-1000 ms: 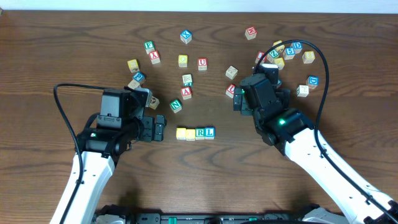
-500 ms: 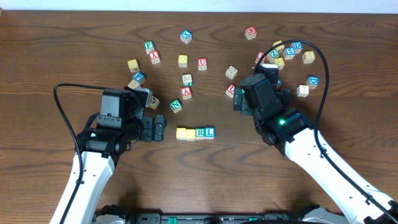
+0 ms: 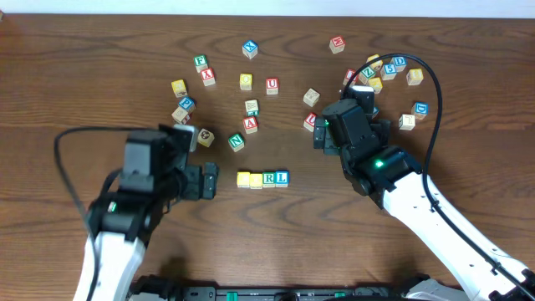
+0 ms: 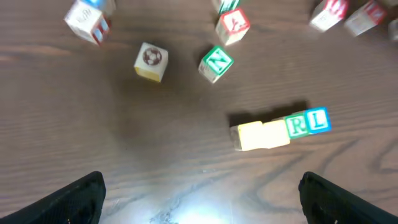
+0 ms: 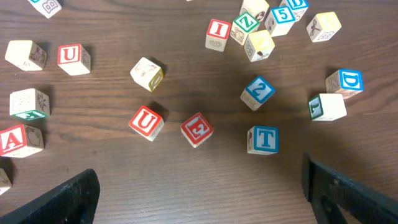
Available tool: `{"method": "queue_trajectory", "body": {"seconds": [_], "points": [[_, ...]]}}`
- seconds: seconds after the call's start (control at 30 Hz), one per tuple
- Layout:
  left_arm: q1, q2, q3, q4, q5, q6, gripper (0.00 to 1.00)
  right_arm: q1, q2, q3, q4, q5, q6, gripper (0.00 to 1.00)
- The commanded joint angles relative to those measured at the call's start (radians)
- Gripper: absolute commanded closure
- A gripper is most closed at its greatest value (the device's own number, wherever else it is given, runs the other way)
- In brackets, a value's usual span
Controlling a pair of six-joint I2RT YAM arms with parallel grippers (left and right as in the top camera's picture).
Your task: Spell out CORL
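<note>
Four cubes stand in a touching row on the table: two yellow-faced cubes (image 3: 249,179), a green R cube (image 3: 268,178) and a blue L cube (image 3: 282,177). In the left wrist view the yellow cubes (image 4: 262,135), the R (image 4: 297,124) and the L (image 4: 318,119) lie ahead and right of my left gripper (image 4: 199,205). My left gripper (image 3: 209,180) is open and empty, just left of the row. My right gripper (image 3: 320,134) is open and empty, up and right of the row; in its wrist view (image 5: 199,199) nothing lies between the fingers.
A green N cube (image 3: 236,142) and a red A cube (image 3: 250,124) lie above the row. Many loose cubes are scattered across the far table, with a cluster at the back right (image 3: 384,73). Red U (image 5: 146,122) and blue T (image 5: 263,139) cubes lie before my right gripper.
My left arm has shifted and risen slightly, still just left of the row. The row of four cubes and the right arm have not moved.
</note>
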Motion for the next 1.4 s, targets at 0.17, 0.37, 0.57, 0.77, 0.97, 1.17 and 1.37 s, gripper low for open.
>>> {"method": "queue_trajectory", "body": {"seconds": [0.17, 0.37, 0.57, 0.77, 0.97, 1.17, 1.37], "points": [[0.004, -0.376, -0.170, 0.037, -0.013, -0.001, 0.02, -0.005, -0.008, 0.014, -0.002, 0.013, 0.004, 0.01], [0.005, -0.641, -0.348, 0.221, -0.013, -0.001, 0.02, -0.005, -0.008, 0.014, -0.002, 0.013, 0.004, 0.01], [0.020, -0.811, -0.513, 0.445, -0.013, -0.001, 0.02, -0.005, -0.008, 0.014, -0.002, 0.013, 0.004, 0.01], [0.055, -0.842, -0.613, 0.646, -0.013, -0.001, 0.02, -0.005, -0.008, 0.014, -0.002, 0.013, 0.004, 0.01], [0.099, -0.934, -0.684, 0.700, -0.014, 0.000, 0.02, -0.005, -0.008, 0.014, -0.002, 0.013, 0.004, 0.01], [0.122, -0.974, -0.721, 0.727, -0.020, -0.001, 0.02, -0.005, -0.008, 0.014, -0.002, 0.013, 0.004, 0.01], [0.129, -0.974, -0.728, 0.720, -0.021, 0.000, 0.02, -0.005, -0.008, 0.014, -0.002, 0.013, 0.004, 0.01]]}}
